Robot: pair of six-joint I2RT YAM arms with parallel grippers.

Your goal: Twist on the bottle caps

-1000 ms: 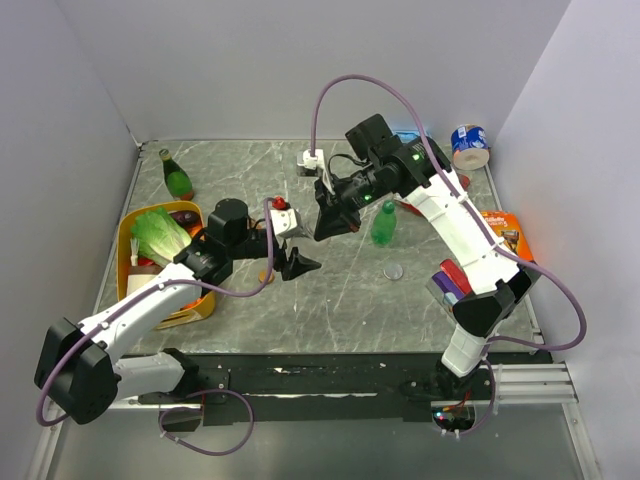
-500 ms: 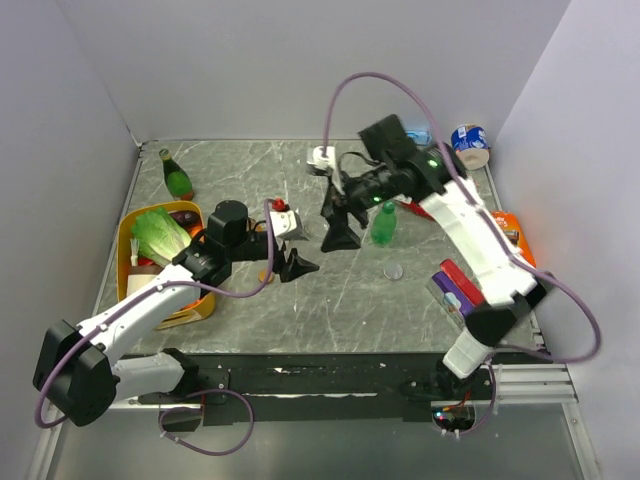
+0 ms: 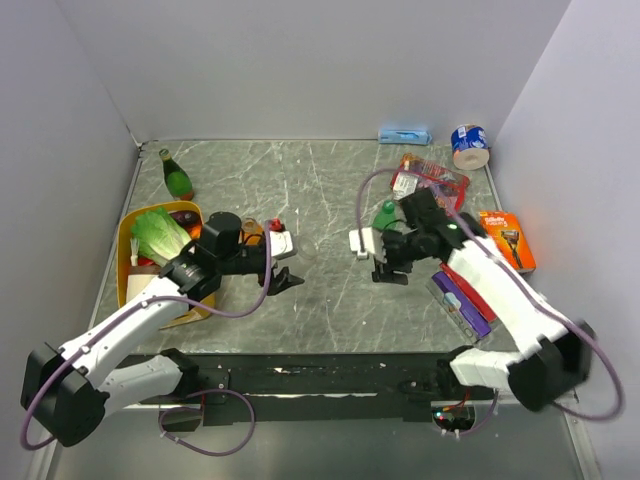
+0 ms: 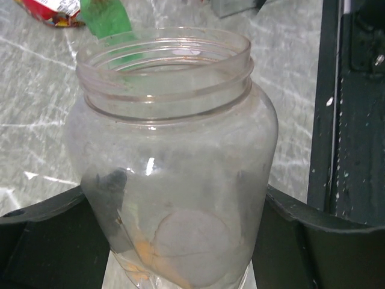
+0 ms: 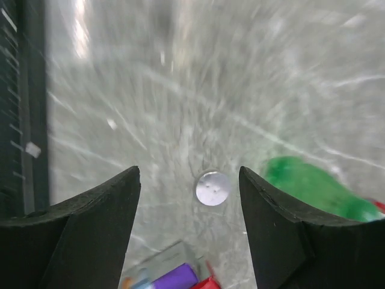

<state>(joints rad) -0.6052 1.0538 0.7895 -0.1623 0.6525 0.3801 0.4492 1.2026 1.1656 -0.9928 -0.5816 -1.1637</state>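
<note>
At worktop [image 3: 320,190] centre-left: left jaws clenched on the clear bottle [image 4: 174,156], one black finger [image 4: 42,241] pressed to each side of its body. Bottle mouth open, threads bare. Something orange shows through its base, unclear what.

Right of centre: right jaws released, fingers [image 5: 90,223] spread wide, hanging over the clear cap [image 5: 212,188]. Cap lies flat on the worktop, framed between the two fingertips in the wrist view and touching neither. The overhead view hides it under the right jaws.

Green bottle [image 3: 386,213] sits just beyond the right arm, near the cap. Wrist view is blurred there, so I cannot tell whether it is capped.
</note>
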